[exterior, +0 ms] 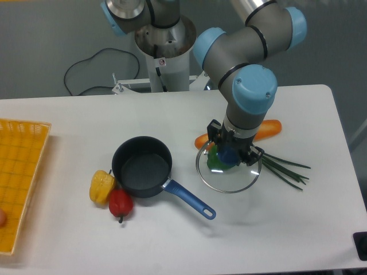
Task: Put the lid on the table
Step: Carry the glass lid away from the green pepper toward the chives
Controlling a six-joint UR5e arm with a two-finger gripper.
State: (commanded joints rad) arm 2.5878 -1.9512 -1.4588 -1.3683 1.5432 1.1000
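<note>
The lid [228,177] is a clear glass disc with a thin metal rim and a dark blue centre knob. It hangs well above the white table [275,229], to the right of the saucepan. My gripper [230,156] points straight down and is shut on the knob. The lid's far edge overlaps the carrot and the green stalks.
A dark blue saucepan [141,167] with its blue handle [189,200] pointing front-right stands left of the lid. A yellow pepper [101,186] and a red pepper [120,203] lie by the pan. An orange carrot [267,129] lies behind the lid, and green stalks [284,168] lie to its right. A yellow mesh tray [20,172] sits at the far left.
</note>
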